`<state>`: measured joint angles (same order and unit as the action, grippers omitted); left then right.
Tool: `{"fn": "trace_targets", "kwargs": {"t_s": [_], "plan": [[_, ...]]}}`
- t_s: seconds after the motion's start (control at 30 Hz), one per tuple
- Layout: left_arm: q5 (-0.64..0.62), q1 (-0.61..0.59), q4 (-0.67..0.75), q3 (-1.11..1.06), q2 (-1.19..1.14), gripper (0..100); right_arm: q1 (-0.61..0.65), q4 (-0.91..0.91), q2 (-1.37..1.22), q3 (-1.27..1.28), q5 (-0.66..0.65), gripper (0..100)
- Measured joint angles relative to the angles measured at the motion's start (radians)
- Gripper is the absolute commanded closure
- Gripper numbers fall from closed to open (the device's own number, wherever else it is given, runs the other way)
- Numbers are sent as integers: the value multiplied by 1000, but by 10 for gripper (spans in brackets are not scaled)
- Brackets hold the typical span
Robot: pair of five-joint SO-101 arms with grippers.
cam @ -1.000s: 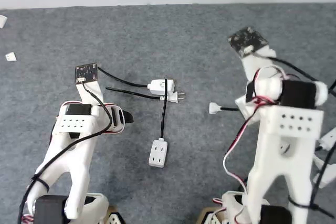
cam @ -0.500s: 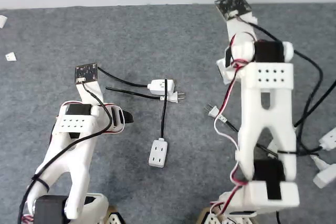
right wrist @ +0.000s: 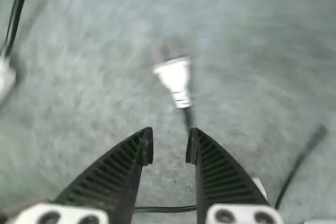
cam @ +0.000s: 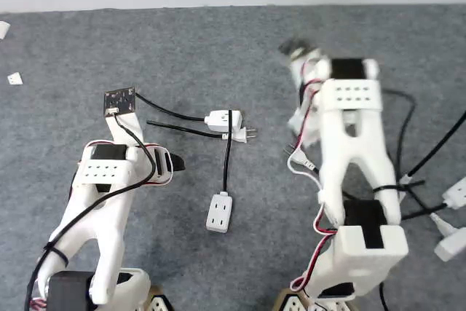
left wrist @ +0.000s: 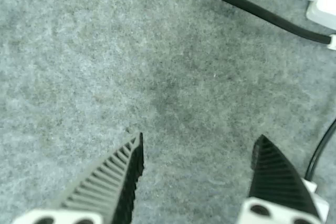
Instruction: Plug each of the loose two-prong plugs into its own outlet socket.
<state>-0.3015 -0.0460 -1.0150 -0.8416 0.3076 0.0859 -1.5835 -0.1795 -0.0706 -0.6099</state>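
A loose white two-prong plug on a black cord lies on the grey carpet beside the right arm. In the right wrist view this plug lies just ahead of my right gripper, which is open by a narrow gap and grips nothing. A second plug lies mid-table next to a white socket block. Another white outlet socket lies nearer the front. My left gripper is wide open over bare carpet, left of these pieces.
Black cords run across the carpet ahead of the left gripper. More white plug pieces and cords lie at the right edge. Two small white scraps sit at the far left. A pale wall borders the far side.
The right arm has swung from upright at the right side out towards the far middle, then leftward. The plug beside it has turned. The left arm has not moved.
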Motion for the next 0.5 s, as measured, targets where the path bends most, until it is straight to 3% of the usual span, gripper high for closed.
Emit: {"fn": "trace_targets", "kwargs": {"t_s": [0.1,0.23,0.5], "plan": [[3,0,0,0,0,692,-11,133,0,155,-123,881],[32,0,0,0,0,692,-40,313,-2,290,-181,881],[37,0,0,0,0,692,-2,439,-2,443,-241,881]]}}
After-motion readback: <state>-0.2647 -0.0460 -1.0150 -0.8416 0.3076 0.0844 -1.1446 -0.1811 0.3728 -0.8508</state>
